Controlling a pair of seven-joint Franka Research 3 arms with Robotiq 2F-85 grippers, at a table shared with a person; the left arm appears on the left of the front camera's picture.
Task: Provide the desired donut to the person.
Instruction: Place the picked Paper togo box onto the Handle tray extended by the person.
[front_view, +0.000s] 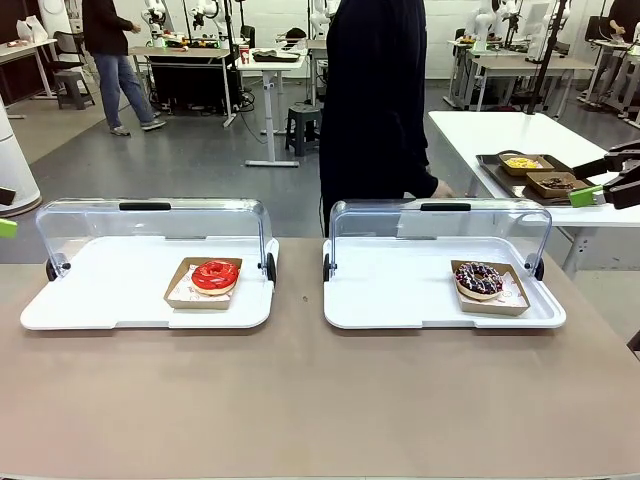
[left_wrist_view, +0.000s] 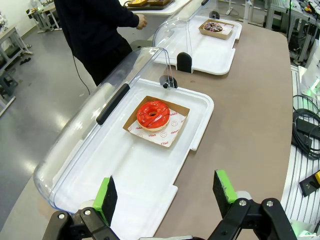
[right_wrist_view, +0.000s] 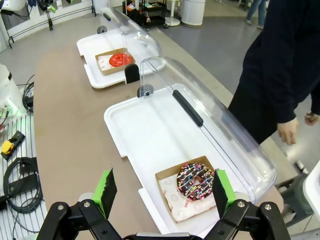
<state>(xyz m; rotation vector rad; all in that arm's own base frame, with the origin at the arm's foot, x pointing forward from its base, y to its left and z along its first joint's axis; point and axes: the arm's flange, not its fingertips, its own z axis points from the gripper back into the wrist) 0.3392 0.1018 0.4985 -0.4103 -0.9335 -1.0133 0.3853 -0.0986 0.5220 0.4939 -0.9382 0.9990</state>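
Matte brown surface (front_view: 300, 400). Left white tray (front_view: 120, 300), clear domed lid (front_view: 150, 225) raised: glossy red donut (front_view: 215, 275) in cardboard boat. Right tray (front_view: 400, 300): chocolate sprinkled donut (front_view: 479, 278). The person (front_view: 375, 100) is seen behind the lids. Left hand (left_wrist_view: 167, 192) and right hand (right_wrist_view: 162, 192) are spread wide, nothing held.

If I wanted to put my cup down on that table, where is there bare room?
The brown tabletop is bare along the near edge, in front of both white trays, and in the narrow strip between them. Inside each tray, the floor beside the red-glazed donut and beside the chocolate sprinkled donut is free. The raised clear lids crowd the far side.
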